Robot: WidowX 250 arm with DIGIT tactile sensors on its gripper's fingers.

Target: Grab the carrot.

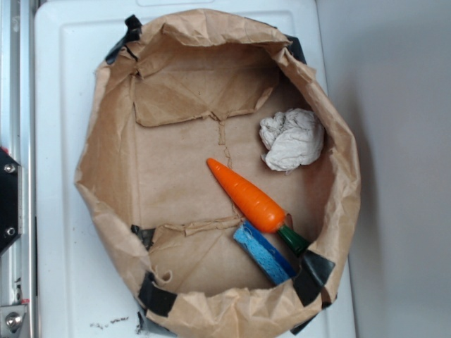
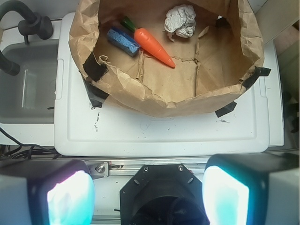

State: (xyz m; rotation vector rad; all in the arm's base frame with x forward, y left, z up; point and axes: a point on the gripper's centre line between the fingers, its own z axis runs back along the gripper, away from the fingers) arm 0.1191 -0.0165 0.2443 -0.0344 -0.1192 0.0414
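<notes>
No text, label, brand, number or sign can be read in either view. The paper bag is plain brown, and the black tape on its rim is unmarked. The white lid under it carries only small dark scuffs, which form no letters.
</notes>
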